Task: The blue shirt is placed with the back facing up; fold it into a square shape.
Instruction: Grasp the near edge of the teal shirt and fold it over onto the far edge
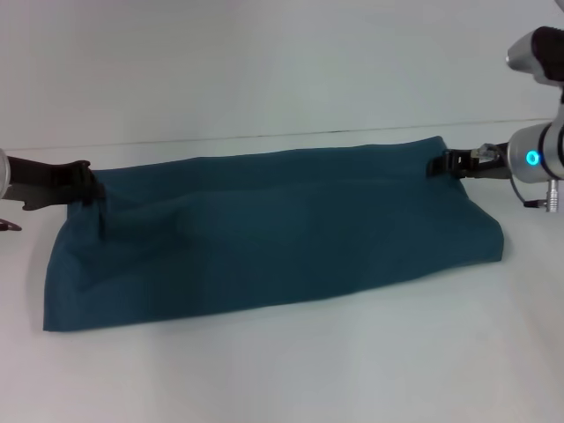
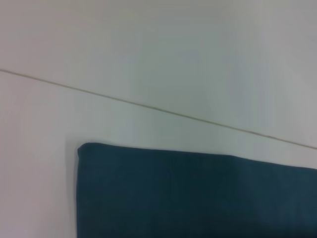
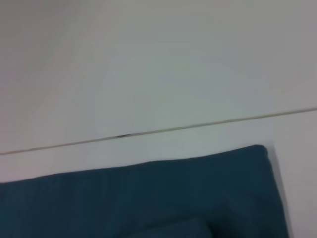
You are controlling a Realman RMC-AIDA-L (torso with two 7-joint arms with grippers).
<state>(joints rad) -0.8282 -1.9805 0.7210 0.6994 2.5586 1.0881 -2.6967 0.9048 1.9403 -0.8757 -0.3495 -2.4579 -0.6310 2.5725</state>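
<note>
Teal blue shirt (image 1: 282,233) lies mid-fold; left gripper (image 1: 88,187) at nine o'clock is at one far corner and right gripper (image 1: 438,165) at two o'clock is at the other, probably to carry them across next.

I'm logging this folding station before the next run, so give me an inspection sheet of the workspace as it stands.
Surface: white table, bare around the cloth; a thin seam line runs along its far side.
Job's things: blue shirt lies as a long folded band across the table, plain side up, no lettering seen; slightly rumpled near its left end.
Clutter: nothing seen.
Grippers: left gripper at the band's far left corner; right gripper at its far right corner. Both touch the cloth edge; whether they pinch it cannot be told.
Cables: a short dark lead by the right wrist.
Surroundings: plain white wall behind the table.
</note>
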